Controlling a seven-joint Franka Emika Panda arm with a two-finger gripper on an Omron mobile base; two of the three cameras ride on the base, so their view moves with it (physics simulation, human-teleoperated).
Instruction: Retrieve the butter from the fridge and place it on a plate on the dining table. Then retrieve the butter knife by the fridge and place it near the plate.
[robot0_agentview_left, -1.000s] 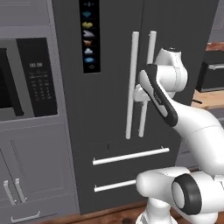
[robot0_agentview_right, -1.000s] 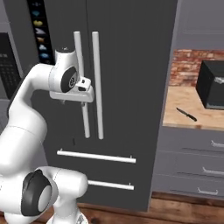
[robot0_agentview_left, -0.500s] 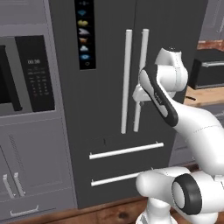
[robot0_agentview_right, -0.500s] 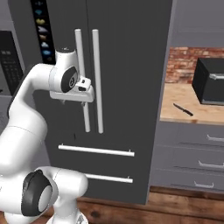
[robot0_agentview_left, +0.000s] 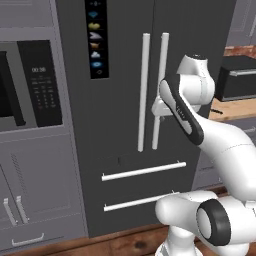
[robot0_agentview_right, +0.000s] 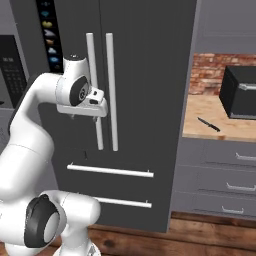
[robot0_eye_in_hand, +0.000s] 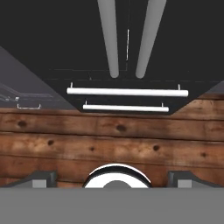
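Fridge: tall dark appliance, both upper doors closed, contents hidden; the butter cannot be seen. Icon panel on the left door. Two long white vertical bar handles at the centre seam. Two white horizontal drawer handles below, both drawers closed.

Left base view, left to right: black microwave set in grey cabinetry, grey cupboard doors beneath, the fridge, then the white arm crossing in front of the right door.

Right base view, left to right: the arm, the fridge, then a wood-topped table with grey drawers under it and a brick wall behind. On that table lies the butter knife, slim and dark, flat on the top, left of a black box-shaped appliance and apart from it.

Hand view: looks downward along the fridge front at the lower ends of the two vertical handles, the two drawer handles and a plank wood floor.

Arm: raised and bent, wrist level with the middle of the vertical handles, hand turned down.

Tool: released, fingers spread wide at the bottom corners of the hand view, nothing between them.
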